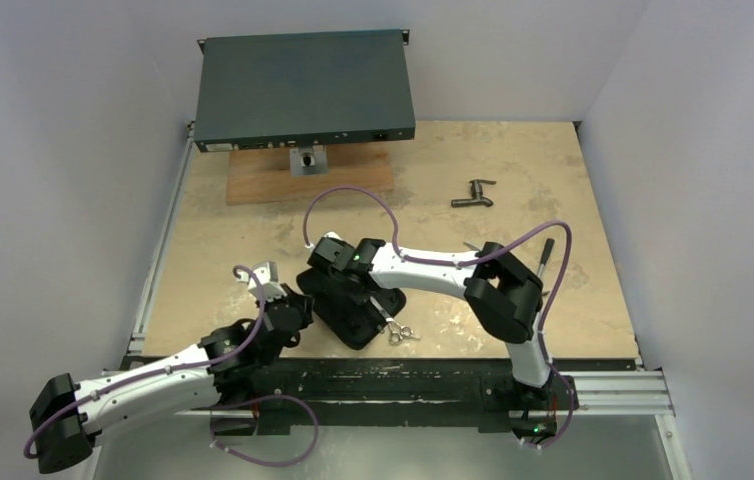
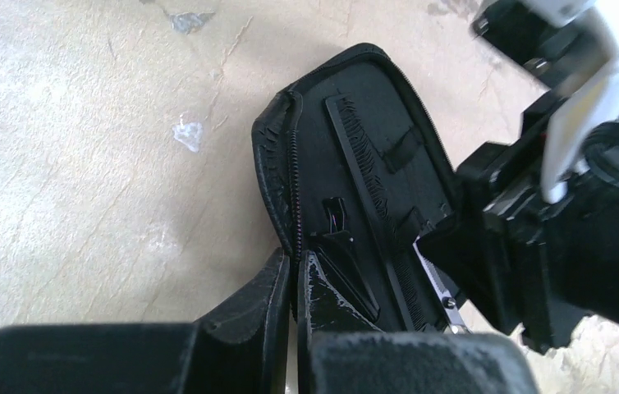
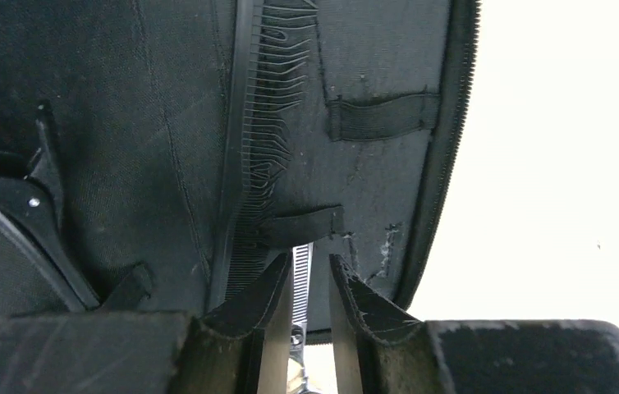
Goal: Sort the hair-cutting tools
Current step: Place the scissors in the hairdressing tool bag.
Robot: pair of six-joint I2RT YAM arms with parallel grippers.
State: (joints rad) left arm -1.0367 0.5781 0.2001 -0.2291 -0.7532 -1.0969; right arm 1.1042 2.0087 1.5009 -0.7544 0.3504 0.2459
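Open black zippered fabric case [image 1: 345, 322] near the near edge of the tan tabletop [image 1: 553, 180]. It holds a slim black toothed comb [image 2: 364, 172], a thin black clip [image 2: 349, 264] and small silver scissors [image 1: 400, 333]. Left gripper [image 2: 291, 267] pinches the case's rim. Right gripper [image 3: 312, 261], slightly parted, straddles the scissors' blade.

The open zip case [image 2: 355, 82] lies on the table [image 1: 553, 160] near its front edge. In it the comb [image 2: 364, 176] lies lengthwise, with the clip [image 2: 343, 254] beside it. The scissors [image 1: 400, 333] stick out at the case's near right end. The T-shaped fitting [image 1: 473, 193] lies well behind, to the right.
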